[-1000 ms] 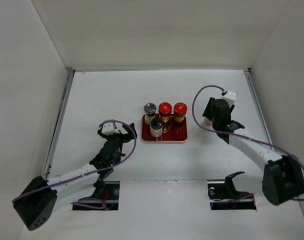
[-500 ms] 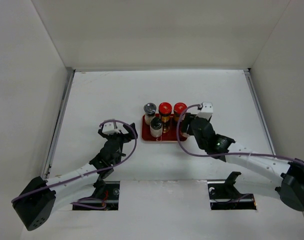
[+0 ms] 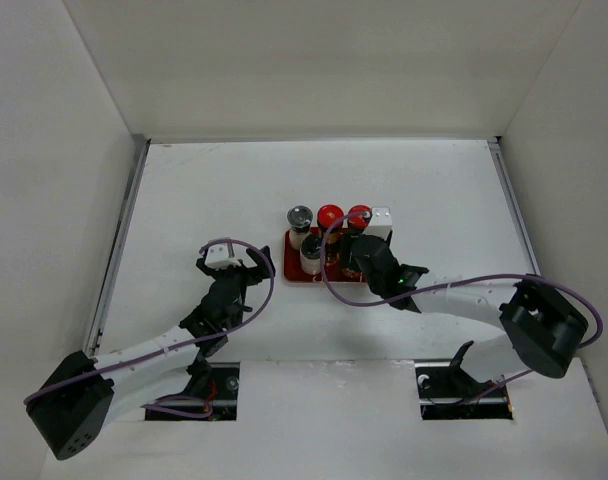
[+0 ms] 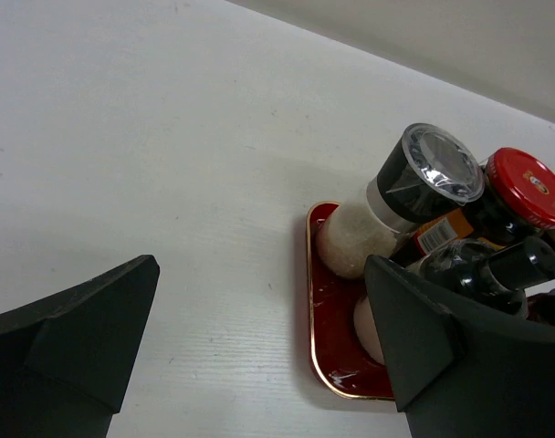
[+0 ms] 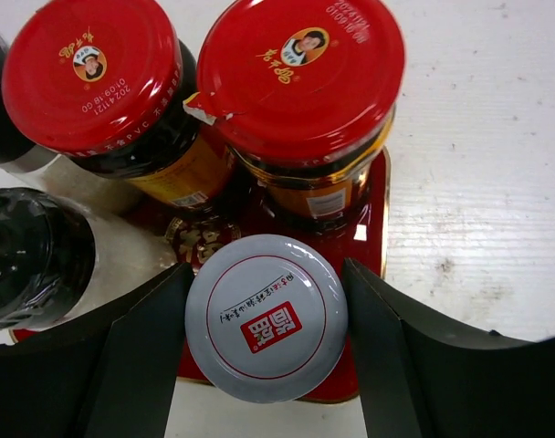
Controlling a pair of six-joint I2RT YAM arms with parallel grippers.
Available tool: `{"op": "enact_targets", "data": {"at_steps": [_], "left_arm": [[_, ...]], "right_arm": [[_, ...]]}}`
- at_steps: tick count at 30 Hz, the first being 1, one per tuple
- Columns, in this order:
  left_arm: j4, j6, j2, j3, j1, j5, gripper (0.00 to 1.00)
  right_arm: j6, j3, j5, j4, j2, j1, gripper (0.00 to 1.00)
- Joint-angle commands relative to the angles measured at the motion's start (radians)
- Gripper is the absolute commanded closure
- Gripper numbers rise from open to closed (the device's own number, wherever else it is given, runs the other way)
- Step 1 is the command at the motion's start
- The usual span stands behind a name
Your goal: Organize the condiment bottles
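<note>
A flat red tray (image 3: 292,277) holds two whitish shakers (image 3: 300,218) (image 3: 312,252) on its left and two dark jars with red caps (image 3: 330,214) (image 3: 359,212) at its back. My right gripper (image 3: 352,252) is over the tray's front right part. In the right wrist view it (image 5: 265,301) is shut on a jar with a round white lid (image 5: 267,333) bearing a red logo, just in front of the red caps (image 5: 90,73) (image 5: 300,78). My left gripper (image 4: 259,274) is open and empty above the table left of the tray (image 4: 328,356).
White walls enclose the table on three sides. Metal rails (image 3: 119,235) run along the left and right table edges. The right arm (image 3: 464,295) stretches across the front right of the table. Two dark openings (image 3: 204,385) sit at the near edge by the arm bases.
My right arm has swung left from the right side of the table to the tray, bringing the white-lidded jar over its front right part. The left arm has not moved.
</note>
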Motion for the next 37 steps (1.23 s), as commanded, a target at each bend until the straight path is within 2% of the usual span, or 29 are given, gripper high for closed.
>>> {"op": "enact_targets", "data": {"at_steps": [1,4,8,13,21,27,31,37], "left_arm": [[0.041,-0.012,0.026,0.035,0.01,-0.004,0.0],[0.032,-0.035,0.056,0.048,0.003,-0.007,0.0],[0.006,-0.052,0.111,0.078,0.013,-0.004,0.0],[-0.05,-0.088,0.137,0.117,0.021,-0.012,0.0],[-0.208,-0.097,0.128,0.189,0.024,-0.001,0.0],[-0.245,-0.098,0.111,0.216,0.007,0.0,0.0],[-0.266,-0.1,0.106,0.229,0.006,-0.007,0.0],[-0.281,-0.1,0.16,0.253,0.013,-0.007,0.0]], "right_arm": [[-0.013,0.078,0.015,0.194,0.015,0.011,0.44],[-0.019,0.081,0.013,0.217,0.05,0.015,0.4],[-0.018,0.085,0.026,0.219,0.072,0.031,0.27],[-0.033,0.09,0.073,0.173,-0.003,0.057,0.0],[-0.131,0.038,0.087,0.106,-0.285,0.063,0.0],[-0.068,-0.083,0.133,0.107,-0.465,-0.183,0.0],[0.034,-0.175,0.054,0.116,-0.462,-0.325,0.0],[0.076,-0.217,-0.055,0.145,-0.419,-0.406,0.0]]}}
